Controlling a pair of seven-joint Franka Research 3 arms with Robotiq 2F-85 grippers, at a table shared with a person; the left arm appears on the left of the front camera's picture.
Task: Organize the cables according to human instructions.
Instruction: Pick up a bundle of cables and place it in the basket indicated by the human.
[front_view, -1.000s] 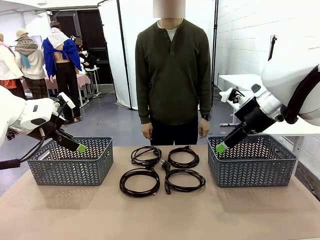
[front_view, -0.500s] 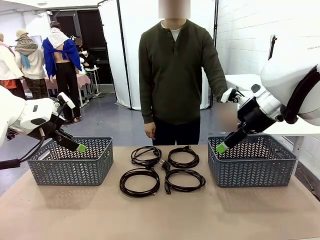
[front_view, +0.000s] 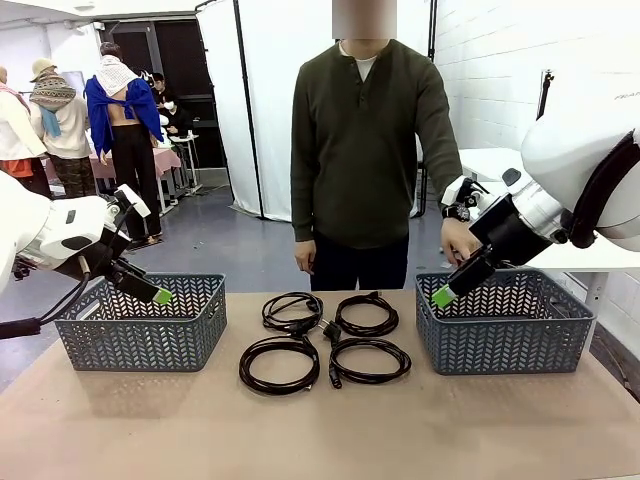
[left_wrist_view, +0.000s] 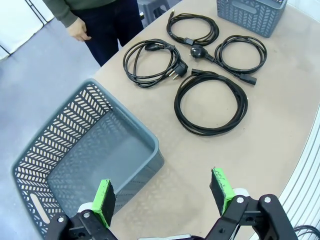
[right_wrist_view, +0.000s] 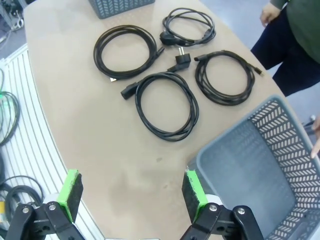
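Four cables (front_view: 327, 331) lie flat on the table (front_view: 320, 435), mid-table between the two baskets, in a two-by-two block. Each is a thin black cord wound in a round coil with its plugs showing. The far pair is looser, with several strands. The near pair forms cleaner rings. Neighbouring coils sit just beside one another, and one plug lies in the middle of the block. Left basket (front_view: 140, 335) and right basket (front_view: 505, 335) are grey-blue with herringbone-slotted walls, each well apart from the coils. Left gripper (left_wrist_view: 162, 191) hangs over the near corner of the left basket, jaws spread wide, nothing between the green pads. Right gripper (right_wrist_view: 131, 193) hangs at the inner near corner of the right basket, jaws likewise wide and holding nothing. A person stands at the far edge. One hand (front_view: 458, 240) is raised beside the right arm's wrist above the right basket and partly hidden by it. The plug types include two-pin mains plugs.
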